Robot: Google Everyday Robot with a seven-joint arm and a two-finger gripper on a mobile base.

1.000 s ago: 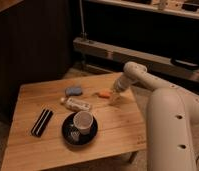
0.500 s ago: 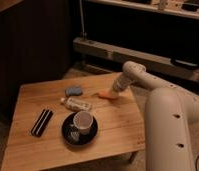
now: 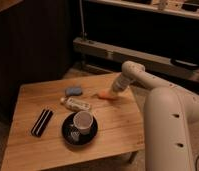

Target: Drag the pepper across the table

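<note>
Well, the gripper (image 3: pixel 113 92) is down at the table (image 3: pixel 110 137) top, towards the far right part of it, at the end of a white arm (image 3: pixel 168 120) that reaches in from the right and bends over the table's edge. Its fingers are drawn in narrow, pinched on the right end of the pepper (image 3: pixel 105 96). The pepper lies flat on the planks, a small slim orange-red thing with its free end pointing left towards the middle of the table.

Just left of the pepper, a little nearer to me, is a white tube-shaped packet (image 3: pixel 78 104), lying on a slant. Beyond that packet, near but apart from it, sits a small blue object (image 3: pixel 73 91) (I cannot tell what it is from here).

In front of the packet is a black saucer (image 3: pixel 66 136) with a pale cup (image 3: pixel 83 121) standing upright on it, the mouth of the cup facing up. Something small and pale lies on the saucer beside the cup, too blurred to name. To the left of the saucer, well apart from the pepper, a black oblong object (image 3: pixel 42 122) with a light stripe along it lies flat on the wood.

Behind the table a long pale shelf rail (image 3: pixel 118 52) runs across the dark background.
</note>
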